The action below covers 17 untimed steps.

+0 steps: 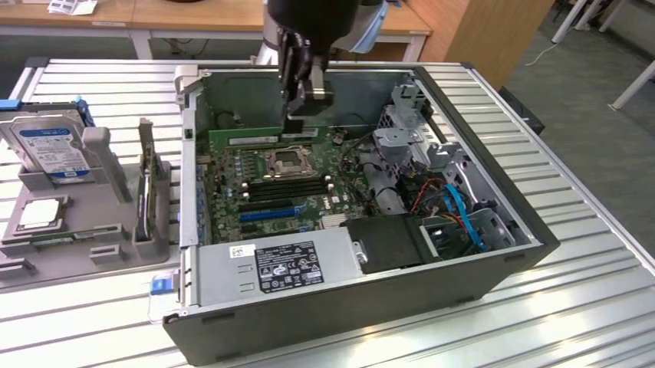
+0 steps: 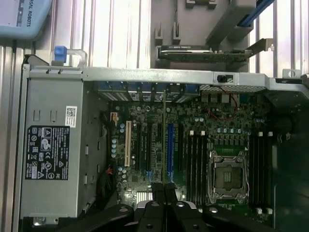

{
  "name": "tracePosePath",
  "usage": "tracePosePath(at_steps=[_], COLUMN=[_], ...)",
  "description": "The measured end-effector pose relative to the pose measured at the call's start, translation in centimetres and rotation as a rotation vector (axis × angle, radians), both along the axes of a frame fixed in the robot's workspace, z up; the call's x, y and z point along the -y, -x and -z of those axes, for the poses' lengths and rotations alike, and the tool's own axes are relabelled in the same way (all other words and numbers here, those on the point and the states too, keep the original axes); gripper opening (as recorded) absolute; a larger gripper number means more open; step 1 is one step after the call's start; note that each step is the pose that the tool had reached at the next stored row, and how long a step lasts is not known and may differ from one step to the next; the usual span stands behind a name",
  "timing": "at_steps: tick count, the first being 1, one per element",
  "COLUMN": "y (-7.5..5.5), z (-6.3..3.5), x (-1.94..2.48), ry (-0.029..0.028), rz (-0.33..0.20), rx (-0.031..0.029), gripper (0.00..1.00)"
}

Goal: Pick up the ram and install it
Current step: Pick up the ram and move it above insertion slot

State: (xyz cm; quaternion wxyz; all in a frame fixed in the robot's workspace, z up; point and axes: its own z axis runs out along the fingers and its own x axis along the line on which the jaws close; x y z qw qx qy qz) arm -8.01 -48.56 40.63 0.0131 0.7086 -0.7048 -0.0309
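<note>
Closest to the wrist lens: the gripper (image 2: 164, 187), its two black fingers (image 2: 154, 199) pinched shut on the ram (image 2: 165, 135), which reads edge-on as a thin green line running out over the motherboard (image 2: 145, 125). In the exterior view the stick (image 1: 256, 136) hangs level inside the open case (image 1: 492, 253), above the far part of the board and touching nothing. The grip appears to sit toward the end on the exterior view's right, not mid-length. The black memory slots (image 1: 276, 188) lie on the near side of the CPU socket (image 1: 287, 161). The stick looks parallel to them but not over them. From the wrist camera its line falls along the blue expansion slot (image 2: 170, 145), with the memory slots (image 2: 195, 159) off to one side, next to the socket. The power supply (image 1: 287, 264) fills the near corner. The hard drive (image 1: 51, 146) stands in the grey tray (image 1: 103, 253) outside the case, well apart. My judgement on doing this step well: keep the stick level and square to the slot, and centre the edge over one slot before any descent. Check the notch and the end latches, which I cannot make out here. With an off-centre hold, press gently, since the free end may ride high and seat unevenly.
</note>
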Motion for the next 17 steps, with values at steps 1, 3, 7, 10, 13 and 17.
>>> tracePosePath(at_steps=[1,3,7,10,13,17], y=[-0.2,-0.8,-1.7,-2.3,-2.3,-2.3], z=[0.0,0.0,0.0,0.0,0.0,0.0], x=[0.0,0.0,0.0,0.0,0.0,0.0], ry=[0.0,-0.0001,0.0,0.0,-0.0001,0.0], rz=[0.0,0.0,0.0,0.0,0.0,0.0], rx=[-0.0002,-0.0005,-0.0009,-0.0011,-0.0011,-0.0011], gripper=[0.11,0.11,0.11,0.11,0.11,0.11])
